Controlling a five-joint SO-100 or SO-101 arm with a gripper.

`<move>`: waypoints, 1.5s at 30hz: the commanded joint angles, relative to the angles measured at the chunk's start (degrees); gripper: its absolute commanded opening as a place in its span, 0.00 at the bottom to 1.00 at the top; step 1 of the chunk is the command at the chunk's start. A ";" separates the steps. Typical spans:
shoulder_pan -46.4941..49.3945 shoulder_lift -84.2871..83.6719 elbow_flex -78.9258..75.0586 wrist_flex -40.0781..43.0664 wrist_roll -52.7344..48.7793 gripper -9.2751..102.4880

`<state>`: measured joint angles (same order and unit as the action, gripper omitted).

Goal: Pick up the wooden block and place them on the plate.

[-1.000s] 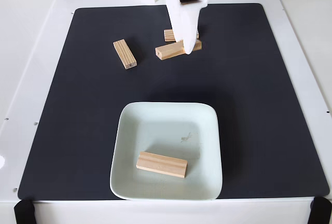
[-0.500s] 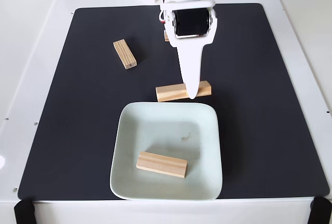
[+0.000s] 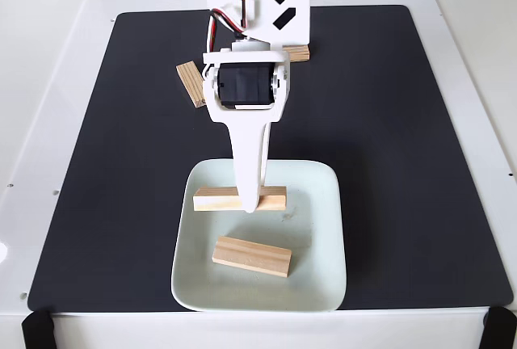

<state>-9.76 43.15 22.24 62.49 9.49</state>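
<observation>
Nearest me, one block point(image 3: 251, 256) already lies flat in the front half of the plate point(image 3: 323, 284). Just behind it my tool point(image 3: 250, 202) hangs over the plate, clenched on a second block point(image 3: 275, 198), held crosswise, long axis left to right. That block rides above the dish, not touching it.

Risks as I judge them: let go from height and it may bounce, knock the resting block, or tip onto the back rim, which sits close behind it. Grip looks near mid-length, so tilt seems unlikely, but the finger hides the contact.

Farther back on the dark mat point(image 3: 404, 123), a third block point(image 3: 191, 82) and a fourth point(image 3: 296, 52) sit partly hidden by the arm; lifting away carelessly could clip either. The white surface point(image 3: 48, 82) lies beyond.
</observation>
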 commanded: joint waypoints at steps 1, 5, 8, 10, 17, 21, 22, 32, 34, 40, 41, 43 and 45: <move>0.97 -0.35 -3.08 -4.39 0.35 0.08; 1.14 -1.49 -2.20 -8.17 0.09 0.08; 0.62 -1.76 -1.93 -7.56 -0.26 0.08; 0.26 -1.76 -1.14 -7.65 -0.26 0.08; 0.00 -1.76 2.11 -8.35 -0.35 0.08; -0.97 -1.76 2.99 -8.35 -0.35 0.08; -1.14 -1.76 2.99 -8.35 -0.26 0.08; -2.99 -1.76 5.10 -8.26 0.35 0.08; -2.99 -1.76 5.19 -8.26 0.35 0.08; -2.90 -1.76 5.19 -8.17 0.18 0.08; -2.81 -1.76 5.19 -8.09 0.18 0.09; -2.72 -1.76 5.27 -7.73 0.35 0.14; -2.64 -1.76 6.24 -7.73 0.44 0.23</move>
<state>-12.83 40.43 27.86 55.02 9.49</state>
